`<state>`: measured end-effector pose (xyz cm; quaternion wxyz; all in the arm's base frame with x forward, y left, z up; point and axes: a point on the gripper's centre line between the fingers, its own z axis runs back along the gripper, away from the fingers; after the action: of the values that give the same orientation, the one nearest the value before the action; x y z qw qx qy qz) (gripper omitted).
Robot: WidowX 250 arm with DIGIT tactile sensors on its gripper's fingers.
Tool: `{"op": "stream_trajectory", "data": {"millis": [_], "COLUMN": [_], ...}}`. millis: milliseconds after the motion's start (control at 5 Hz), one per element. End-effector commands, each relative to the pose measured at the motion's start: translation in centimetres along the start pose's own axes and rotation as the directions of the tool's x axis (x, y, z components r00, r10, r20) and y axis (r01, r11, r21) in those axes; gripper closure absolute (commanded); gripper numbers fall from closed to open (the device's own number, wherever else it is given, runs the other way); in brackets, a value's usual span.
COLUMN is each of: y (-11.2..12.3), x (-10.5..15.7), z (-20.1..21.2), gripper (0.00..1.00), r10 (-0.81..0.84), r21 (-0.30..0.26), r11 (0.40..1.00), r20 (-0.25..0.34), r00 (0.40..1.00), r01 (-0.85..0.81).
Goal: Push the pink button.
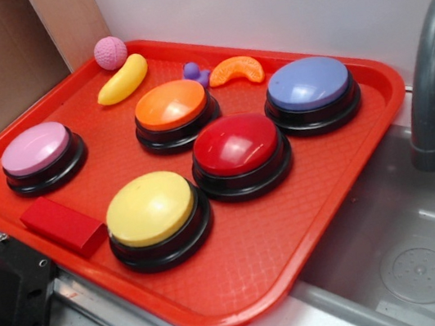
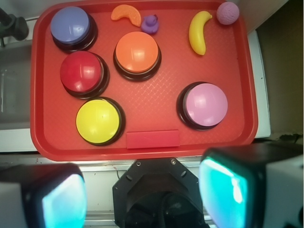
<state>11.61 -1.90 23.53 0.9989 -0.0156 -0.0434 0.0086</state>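
Five buzzers on tray (image 1: 358, 215); pink button (image 2: 206, 104) unlabelled; no legible writing.

No text, label, brand, number or sign can be read anywhere in either view.

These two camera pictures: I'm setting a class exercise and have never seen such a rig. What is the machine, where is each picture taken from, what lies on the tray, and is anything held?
A small robot arm is set to press the pink button. The exterior picture looks at the red tray from outside, with a sink beside it. The wrist picture looks straight down from the arm; the blurred pale blocks at the bottom are its gripper fingers, apart and holding nothing. The tray carries five big buttons, a red block, and toy fruit beside a small pink ball.
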Motion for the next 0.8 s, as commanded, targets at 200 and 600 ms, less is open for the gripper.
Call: {"op": "stream_trajectory", "data": {"millis": [200,600], "y": [5.1,9.1], "x": [1.1,3.4], "z": [-4.3,-11.4], "gripper": [0.0,0.0], "r10": [0.125,0.12], "r21": [-0.057,0.05], "r11": [0.991,0.992], "r20": [0.009,-0.063], "r00": [0.992,0.991], "r01": [-0.124,-0.117]}}
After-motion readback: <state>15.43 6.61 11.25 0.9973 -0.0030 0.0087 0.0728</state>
